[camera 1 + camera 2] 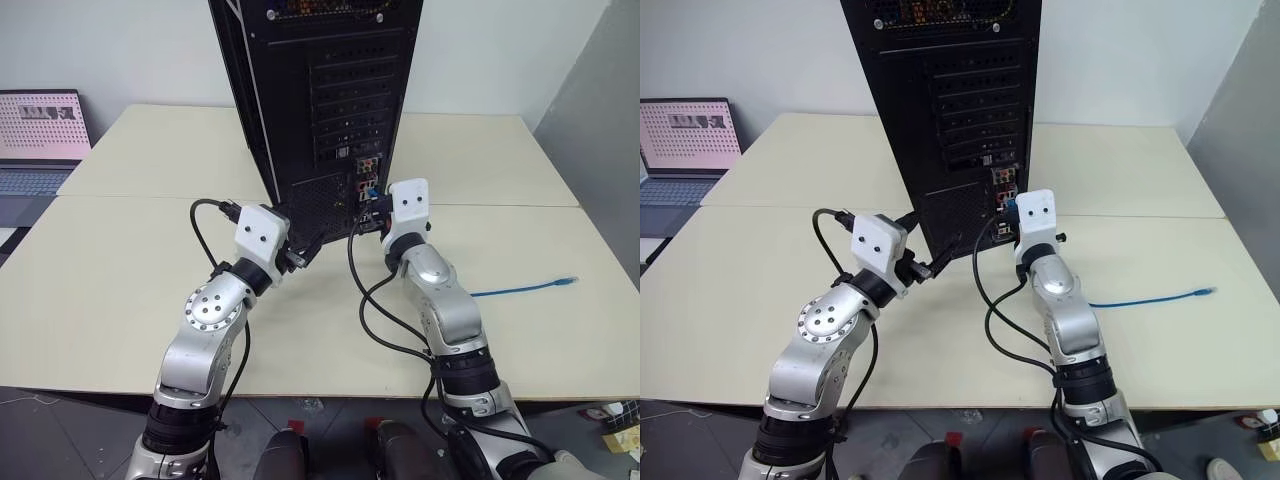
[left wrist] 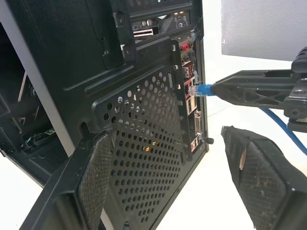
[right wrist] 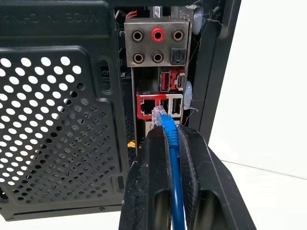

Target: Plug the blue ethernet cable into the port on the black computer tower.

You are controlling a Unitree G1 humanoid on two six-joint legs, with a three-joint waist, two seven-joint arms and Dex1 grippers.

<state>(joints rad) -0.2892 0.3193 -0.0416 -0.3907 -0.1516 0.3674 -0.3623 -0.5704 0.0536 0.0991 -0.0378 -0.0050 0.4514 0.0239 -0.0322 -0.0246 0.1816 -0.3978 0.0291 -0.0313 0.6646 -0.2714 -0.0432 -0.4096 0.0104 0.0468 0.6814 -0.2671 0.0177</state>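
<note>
Right tool [image 3: 168, 143] is clenched on the blue ethernet cable [image 3: 171, 143], clear plug poking out just ahead of the fingertips, right in front of the port [image 3: 147, 106] in its red frame, centre of the right wrist view; whether the plug has gone in I cannot tell. Above it sit round audio jacks [image 3: 156, 45], one of them red. Embossed lettering along the top edge of the case reads upside down and is too faint to make out.

Left tool [image 2: 177, 177] is released, fingers wide either side of the perforated vent grille [image 2: 144, 143] on the black computer tower [image 1: 320, 100]. That wrist view catches the right tool side-on at centre right, plug at the connector panel.

Head view: tower top centre on the bench [image 1: 120, 290], the cable's far end [image 1: 567, 282] lying at right. A laptop [image 1: 40, 140] glows at upper left, screen unreadable.
</note>
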